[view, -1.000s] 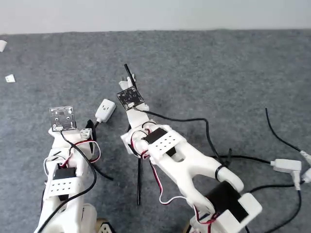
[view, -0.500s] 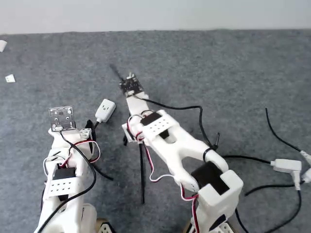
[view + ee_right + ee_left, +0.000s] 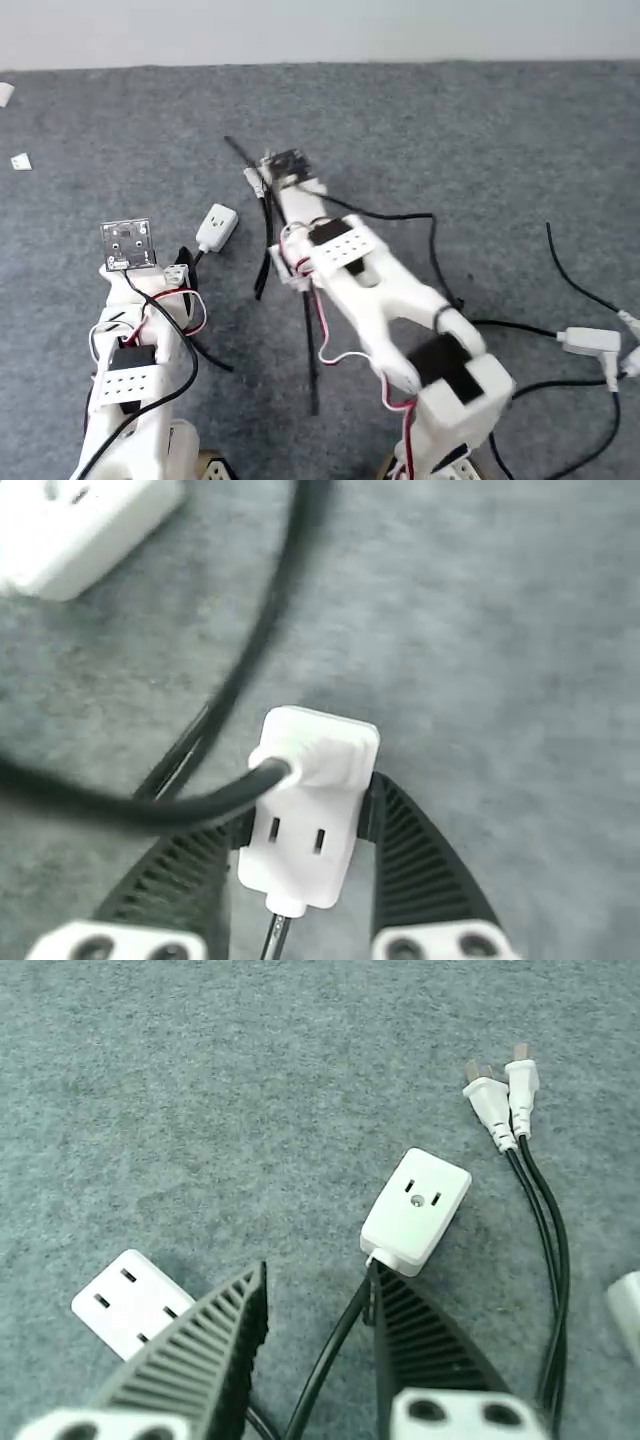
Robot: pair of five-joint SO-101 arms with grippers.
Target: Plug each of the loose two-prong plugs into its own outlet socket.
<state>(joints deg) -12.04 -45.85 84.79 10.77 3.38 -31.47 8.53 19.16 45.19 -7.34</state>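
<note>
Two hands at work. The left hand is released, its jaws spread with nothing gripped. It sits just short of the single socket, whose black cord runs back between the jaws. A pair of loose plugs lies just past the single socket, cords side by side. A multi-slot block sits near the single socket, apart from it. The right hand is clenched on a white outlet block that has a white plug on a black cord at its far end — seating not discernible. Beyond the single socket the grey worktop runs bare to its far edge.
</note>
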